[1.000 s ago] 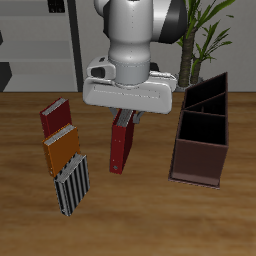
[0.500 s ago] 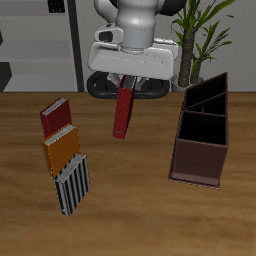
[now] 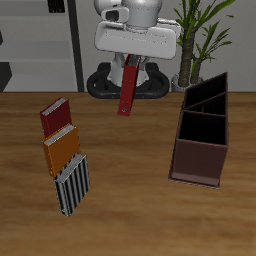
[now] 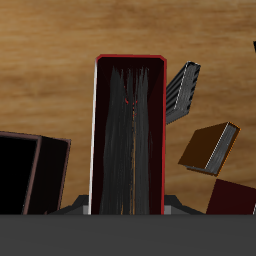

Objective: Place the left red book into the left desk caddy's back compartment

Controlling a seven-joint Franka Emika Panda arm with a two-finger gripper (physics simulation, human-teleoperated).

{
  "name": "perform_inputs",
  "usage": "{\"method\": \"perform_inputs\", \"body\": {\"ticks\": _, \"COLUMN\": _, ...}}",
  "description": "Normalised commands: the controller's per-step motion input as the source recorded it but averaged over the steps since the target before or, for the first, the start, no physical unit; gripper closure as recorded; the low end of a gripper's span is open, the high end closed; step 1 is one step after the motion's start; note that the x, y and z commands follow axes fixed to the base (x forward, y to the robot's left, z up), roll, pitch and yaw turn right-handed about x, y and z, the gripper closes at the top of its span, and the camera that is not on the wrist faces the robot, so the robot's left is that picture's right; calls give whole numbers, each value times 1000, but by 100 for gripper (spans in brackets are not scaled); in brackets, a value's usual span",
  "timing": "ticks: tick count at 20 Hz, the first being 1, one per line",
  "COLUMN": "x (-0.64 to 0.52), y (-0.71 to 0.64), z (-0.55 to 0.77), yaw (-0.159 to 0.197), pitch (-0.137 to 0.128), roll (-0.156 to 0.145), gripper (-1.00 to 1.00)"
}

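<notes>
Exterior view, item one: gripper [image 3: 133, 62], clamped on the top end of the left red book [image 3: 128, 90]. Book hangs clear of the table [image 3: 130, 200], near-upright with a slight tilt, lower end toward 7 o'clock, well above the wood.

Item two: left desk caddy [image 3: 200, 150], dark open-topped box at 3 o'clock from the book, well apart from it. Three sections run front to rear; back compartment [image 3: 208, 97] is the far end slot, behind a thin partition. All three sections appear empty.

Item three: maroon book [image 3: 55, 115], orange book [image 3: 62, 147] and striped book [image 3: 72, 183], in a row at 7 to 8 o'clock, well apart from the carried book. Plant [image 3: 205, 35] stands behind the caddy at 12 o'clock.

Wrist view: red book [image 4: 128, 135] fills the centre, grey page edge showing; caddy corner [image 4: 30, 175] beside it.

Handling, as judgement: carry the book sideways toward 3 o'clock at present height, keeping its lower end above the caddy rim. Square it with the slot, bring it over the back compartment, then lower straight down.

Clearance: open air between book and caddy. Tight points are the partition, the thin walls and the plant leaves behind.
</notes>
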Motion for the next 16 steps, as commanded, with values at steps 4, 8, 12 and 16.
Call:
{"method": "perform_inputs", "body": {"ticks": 4, "x": -633, "y": 339, "z": 57, "yaw": 12, "pitch": -14, "roll": 47, "gripper": 100}}
{"method": "perform_inputs", "body": {"ticks": 8, "x": -531, "y": 265, "z": -17, "yaw": 18, "pitch": -14, "roll": 29, "gripper": 100}}
{"method": "perform_inputs", "body": {"ticks": 12, "x": -251, "y": 83, "z": -50, "yaw": 4, "pitch": 1, "roll": -10, "gripper": 100}}
{"method": "perform_inputs", "body": {"ticks": 16, "x": -389, "y": -10, "z": -71, "yaw": -15, "pitch": -26, "roll": -27, "gripper": 100}}
